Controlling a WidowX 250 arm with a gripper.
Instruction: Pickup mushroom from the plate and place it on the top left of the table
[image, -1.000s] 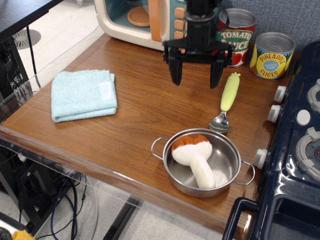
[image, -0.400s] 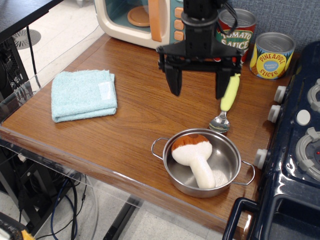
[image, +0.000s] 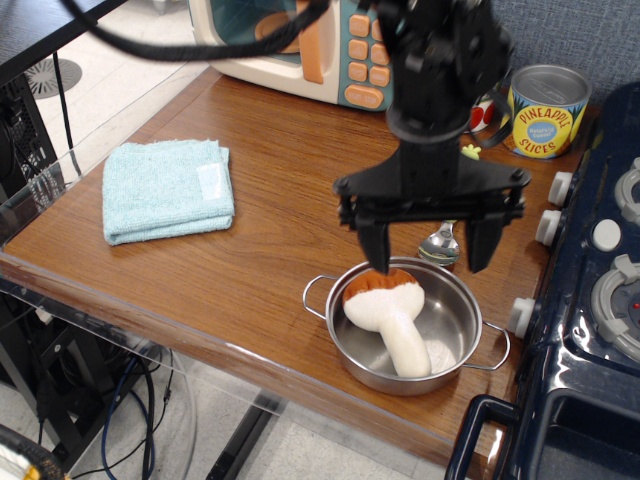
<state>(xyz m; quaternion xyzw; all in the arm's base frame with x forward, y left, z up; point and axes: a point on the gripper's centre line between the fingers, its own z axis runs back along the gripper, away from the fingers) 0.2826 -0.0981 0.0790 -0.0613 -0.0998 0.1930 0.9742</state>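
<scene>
**End effector down over the steel plate, fingers spread**

A second ago the end effector (image: 428, 245) hung near the top centre of the frame, in front of the toy microwave and cans. Now it sits lower and further right, just above the back rim of the plate (image: 462, 352), its two black fingers (image: 376, 245) spread wide and gripping nothing. The left finger tip is at the orange cap of the mushroom (image: 390, 318); whether it touches cannot be told. The mushroom itself has not moved: it lies in the plate at lower centre, cap toward the back, white stem pointing to the lower right. The arm now hides most of the spoon (image: 438, 243) and the tomato can, which earlier stood in plain sight.

The yellow can (image: 545, 110) at upper right reads "PINEAPPLE SLICES". The toy microwave (image: 300, 45) at the top shows orange buttons without legible writing.

The counter (image: 260, 230) is brown wood grain with a clear acrylic edge along the lower left. A folded light blue cloth (image: 167, 188) lies at the left, well apart from the plate. A dark blue toy stove (image: 590, 330) with white knobs fills the right edge. Beyond the counter, pale floor tiles show at upper left and cables hang below.
</scene>
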